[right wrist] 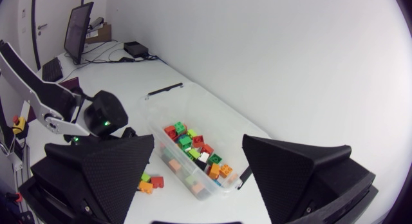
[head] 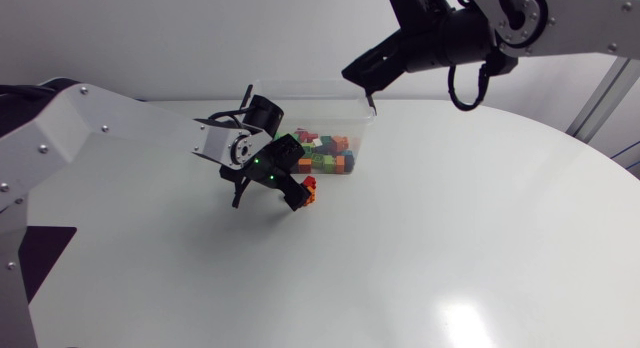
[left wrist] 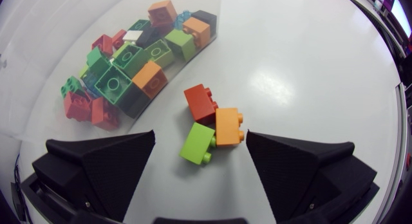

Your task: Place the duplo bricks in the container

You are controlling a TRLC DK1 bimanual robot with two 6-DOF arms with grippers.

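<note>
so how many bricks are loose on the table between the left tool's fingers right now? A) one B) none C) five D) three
D: the left wrist view shows a red brick, an orange brick and a green brick clustered on the table between the fingers of the open left tool, outside the container.

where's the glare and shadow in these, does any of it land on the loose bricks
Head view: one lamp glare spot on the table, far from the left gripper; a soft shadow lies under that gripper. Left wrist view: a glare patch on the table beyond the loose bricks, none on them; they cast small soft shadows. Right wrist view: no strong glare on the container.
</note>
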